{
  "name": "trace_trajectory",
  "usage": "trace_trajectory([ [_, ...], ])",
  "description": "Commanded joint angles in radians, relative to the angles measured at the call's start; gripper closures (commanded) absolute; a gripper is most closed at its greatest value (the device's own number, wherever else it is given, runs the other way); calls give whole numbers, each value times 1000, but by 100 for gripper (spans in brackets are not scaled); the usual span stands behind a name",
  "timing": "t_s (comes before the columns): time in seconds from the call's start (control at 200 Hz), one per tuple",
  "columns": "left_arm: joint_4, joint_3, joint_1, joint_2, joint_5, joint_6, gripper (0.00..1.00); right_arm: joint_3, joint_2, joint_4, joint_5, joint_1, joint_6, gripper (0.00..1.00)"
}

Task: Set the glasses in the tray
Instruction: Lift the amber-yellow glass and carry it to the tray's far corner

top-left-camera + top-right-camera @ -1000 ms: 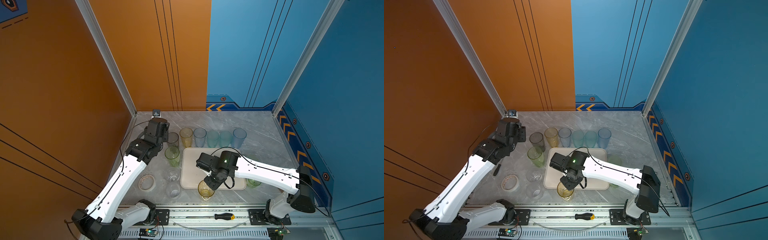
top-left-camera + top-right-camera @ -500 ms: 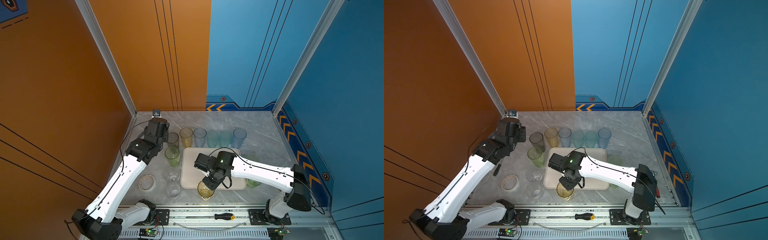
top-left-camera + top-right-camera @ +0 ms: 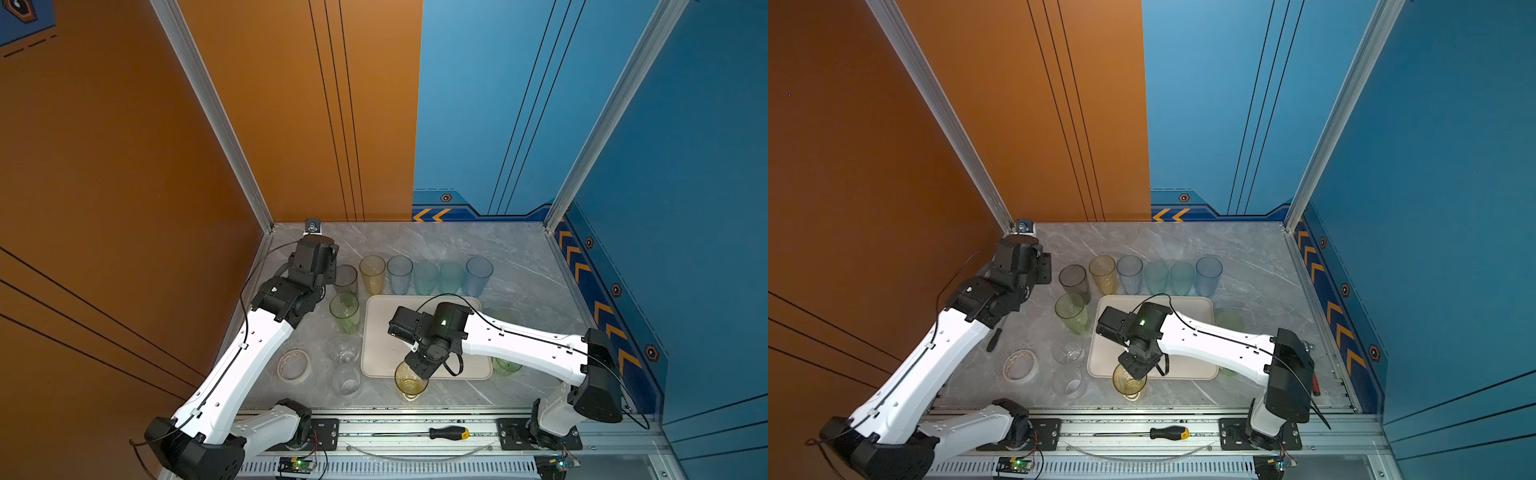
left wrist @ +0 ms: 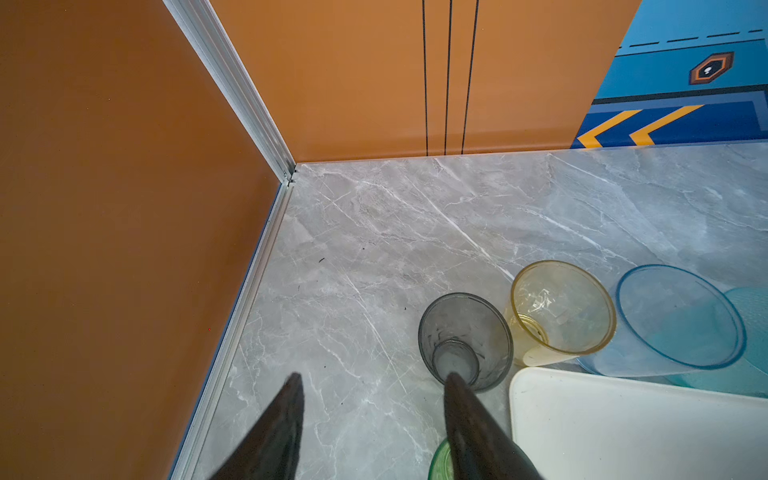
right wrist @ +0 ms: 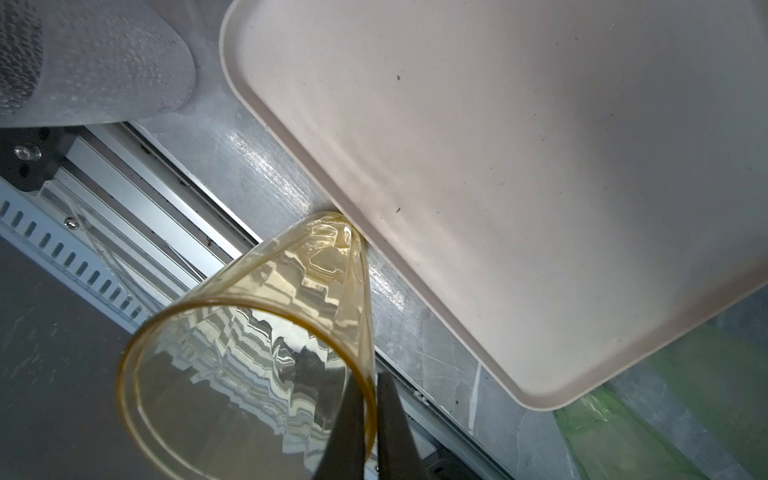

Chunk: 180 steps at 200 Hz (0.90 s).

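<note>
A tall yellow glass (image 3: 410, 382) (image 3: 1128, 382) (image 5: 249, 353) stands on the table against the front rim of the cream tray (image 3: 382, 332) (image 3: 1192, 307) (image 5: 498, 166). My right gripper (image 3: 415, 369) (image 3: 1134, 368) (image 5: 371, 378) is shut on its rim, one finger inside and one outside. The tray holds no glasses. Behind it stands a row of tall glasses, from smoky grey (image 3: 345, 277) (image 4: 465, 340) through yellow (image 3: 372, 272) to blue (image 3: 478, 274). My left gripper (image 4: 374, 376) hangs open over bare table beside the grey glass, holding nothing.
Left of the tray stand a tall green glass (image 3: 344, 309) and two short clear glasses (image 3: 345, 349) (image 3: 346, 380). A tape roll (image 3: 294, 365) lies beside them. A green glass (image 3: 505, 365) is half hidden under the right arm. A screwdriver (image 3: 449, 433) lies on the front rail.
The right gripper's jaws have closed onto the yellow glass's rim, and that arm has shifted slightly left. The left arm has not moved.
</note>
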<state>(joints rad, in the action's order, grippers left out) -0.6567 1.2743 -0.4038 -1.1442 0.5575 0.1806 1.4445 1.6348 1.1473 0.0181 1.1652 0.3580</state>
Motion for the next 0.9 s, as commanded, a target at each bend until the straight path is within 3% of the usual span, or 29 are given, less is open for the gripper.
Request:
trace_trajectory([
  [0.0,-21,0,8,-3,-17,-9,45,23,20,-2,-47,3,-14,100],
  [0.28,-21,-5,15,11,-14,-15,45,61,12,1,-72,4,-16,100],
  [0.546,-21,-22,29,31,-23,-15,45,198,6,32,-110,-14,-58,100],
  [0.896,-21,-36,43,42,-42,-16,45,450,190,31,-138,-124,-173,100],
])
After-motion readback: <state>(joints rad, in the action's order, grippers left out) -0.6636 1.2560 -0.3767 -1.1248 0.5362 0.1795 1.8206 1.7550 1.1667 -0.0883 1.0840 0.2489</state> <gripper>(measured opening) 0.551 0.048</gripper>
